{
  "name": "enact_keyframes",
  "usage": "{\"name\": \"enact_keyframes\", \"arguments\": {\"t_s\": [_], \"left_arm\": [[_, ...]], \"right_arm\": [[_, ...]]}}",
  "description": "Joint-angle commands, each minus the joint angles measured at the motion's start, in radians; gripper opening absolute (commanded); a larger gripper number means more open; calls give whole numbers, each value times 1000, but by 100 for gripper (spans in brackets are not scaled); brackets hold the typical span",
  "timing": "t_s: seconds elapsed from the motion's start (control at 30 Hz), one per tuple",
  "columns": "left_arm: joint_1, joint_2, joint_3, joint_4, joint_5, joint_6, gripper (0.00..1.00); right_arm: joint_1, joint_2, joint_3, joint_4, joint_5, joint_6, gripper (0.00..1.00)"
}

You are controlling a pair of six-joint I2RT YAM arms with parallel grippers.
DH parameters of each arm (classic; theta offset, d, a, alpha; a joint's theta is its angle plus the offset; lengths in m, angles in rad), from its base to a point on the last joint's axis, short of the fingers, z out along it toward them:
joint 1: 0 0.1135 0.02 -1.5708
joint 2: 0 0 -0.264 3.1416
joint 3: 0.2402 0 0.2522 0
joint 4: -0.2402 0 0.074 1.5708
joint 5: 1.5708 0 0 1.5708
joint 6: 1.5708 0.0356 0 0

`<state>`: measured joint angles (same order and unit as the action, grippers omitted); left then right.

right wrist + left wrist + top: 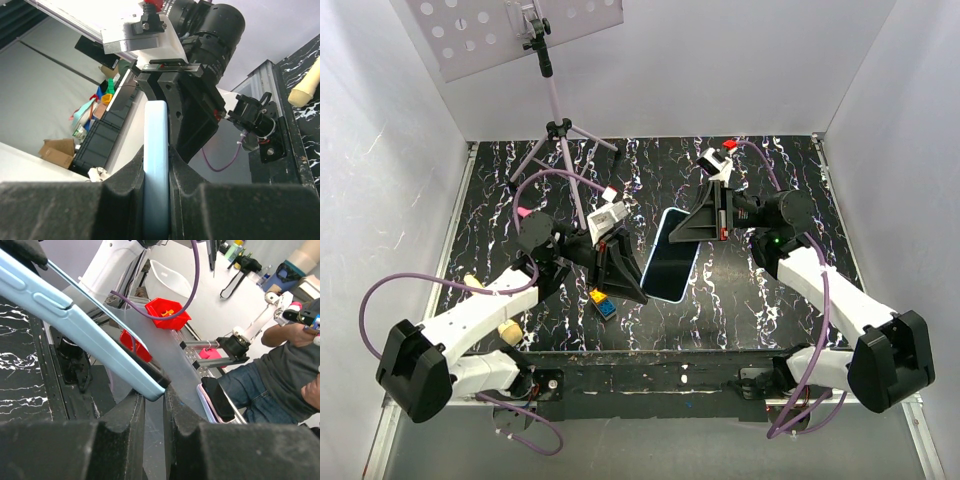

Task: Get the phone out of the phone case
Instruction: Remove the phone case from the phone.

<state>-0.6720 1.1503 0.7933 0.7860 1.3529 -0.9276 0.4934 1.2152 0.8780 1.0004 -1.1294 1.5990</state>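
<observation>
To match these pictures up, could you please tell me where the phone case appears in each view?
Top: case at the centre, its blue rim around the dark screen.
Left wrist: case is a blue band running from upper left down to bottom centre.
Right wrist: case is seen edge-on, an upright pale strip at bottom centre.
Shared landmark: black marbled table, at the left and the right edge.

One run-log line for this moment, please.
left pincer: shut on phone case edge | right pincer: shut on phone case | phone: in case, screen up
</observation>
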Motion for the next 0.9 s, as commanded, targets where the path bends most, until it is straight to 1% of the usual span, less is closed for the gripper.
{"name": "enact_keyframes", "arguments": {"t_s": [0.0,0.07,0.13,0.17,0.2,0.23,0.27,0.33,0.4,0.43,0.53,0.57,0.63,0.7,0.77,0.87], "left_arm": [[3,38,37,18,-67,130,0],[3,42,41,-89,-110,206,0],[9,43,64,-265,-182,309,0],[9,48,72,-309,-196,332,0],[9,51,69,-318,-233,325,0],[11,49,67,-352,-282,331,0],[11,49,75,-426,-355,349,0],[11,54,113,-630,-545,374,0],[11,62,113,-706,-645,316,0],[12,58,78,-673,-679,235,0],[12,19,-47,-497,-747,12,0],[11,3,-77,-463,-773,-38,1],[12,-21,-124,-421,-810,-120,7],[12,-37,-140,-409,-821,-146,11],[12,-55,-129,-459,-848,-142,13],[12,-86,-120,-533,-911,-146,20]], "right_arm": [[47,-10,33,164,71,216,1],[48,0,35,226,83,263,1],[50,3,36,242,88,283,1],[50,-2,35,233,89,276,1],[50,-6,32,228,94,269,1],[50,-5,33,231,100,268,1],[50,-2,32,244,112,274,1],[50,1,36,276,144,283,1],[50,-20,32,232,189,224,1],[53,-35,30,171,207,170,1],[62,-68,39,-9,229,23,1],[65,-72,39,-38,235,0,1],[70,-75,38,-68,249,-31,1],[77,-74,30,-71,264,-42,1],[88,-71,24,-77,275,-51,1],[112,-74,13,-77,304,-62,1]]}}
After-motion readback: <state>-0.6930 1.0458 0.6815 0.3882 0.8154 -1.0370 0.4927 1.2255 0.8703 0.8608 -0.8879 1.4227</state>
